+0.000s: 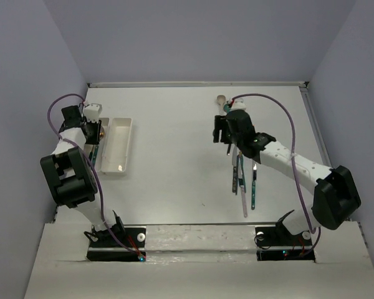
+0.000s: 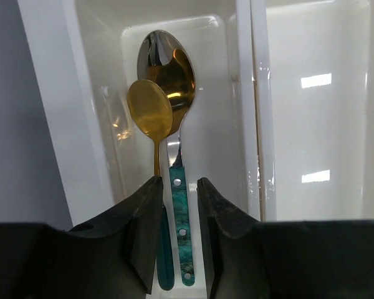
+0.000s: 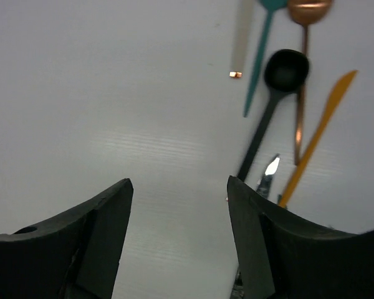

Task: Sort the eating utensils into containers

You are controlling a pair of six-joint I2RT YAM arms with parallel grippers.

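Observation:
Two joined white trays (image 1: 117, 146) lie at the far left. My left gripper (image 1: 95, 128) hangs over the left tray (image 2: 100, 124). In it lie a gold spoon (image 2: 149, 109) with a teal handle and a shiny spoon (image 2: 168, 68) with a marbled teal handle (image 2: 181, 218). The left gripper (image 2: 179, 184) is above that handle, not yet around it. The right tray (image 2: 318, 124) shows nothing inside. My right gripper (image 1: 226, 136) is open over bare table (image 3: 179, 187), beside a cluster of utensils (image 1: 243, 177): a black spoon (image 3: 280, 78), a copper spoon (image 3: 302, 81), an orange knife (image 3: 321, 128) and a teal one (image 3: 260, 56).
A beige spoon (image 1: 221, 99) lies beside a teal one at the far middle. A pale pink utensil (image 1: 244, 199) and a teal-handled one (image 1: 254, 190) reach toward the near edge. A silver blade tip (image 3: 271, 168) lies close to my right finger (image 3: 249, 212). Walls enclose the table on three sides.

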